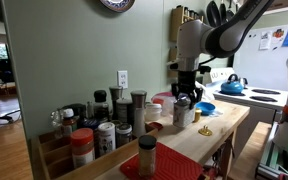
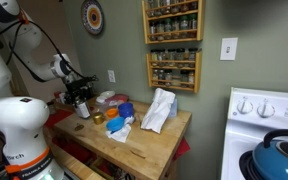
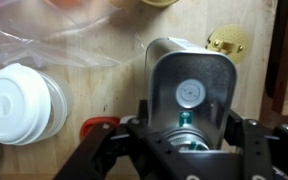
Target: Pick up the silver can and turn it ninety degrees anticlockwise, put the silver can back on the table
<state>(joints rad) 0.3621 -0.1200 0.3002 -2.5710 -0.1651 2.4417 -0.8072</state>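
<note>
Arm pose: I have the arm reaching in from above with the wrist pointing straight down, and the gripper (image 1: 187, 98) sits low over the table (image 1: 224, 125) near the spice jars.
Jaws: clenched on the silver can (image 3: 189, 85). In the wrist view I see a finger (image 3: 142, 128) hard against each of its flanks.
Can position: it sits between the fingers near the spice jars on the bench. I cannot tell whether its base touches the wood.
Can looks: tall and dull silver-grey, with a pale round disc on the face turned to the wrist camera.
Wrist view only: a stack of white lids (image 3: 19, 105) lies to one side of the can, with a clear plastic bag (image 3: 54, 45) and a small gold-coloured piece (image 3: 227, 42) near it.
Exterior views only: in an exterior view I see spice jars (image 1: 99, 125) crowding one end of the bench and a blue bowl (image 1: 205, 108) just beside the can. In an exterior view a spice rack (image 2: 172, 40) hangs on the wall and a white stove (image 2: 269, 105) stands past the bench's end.
</note>
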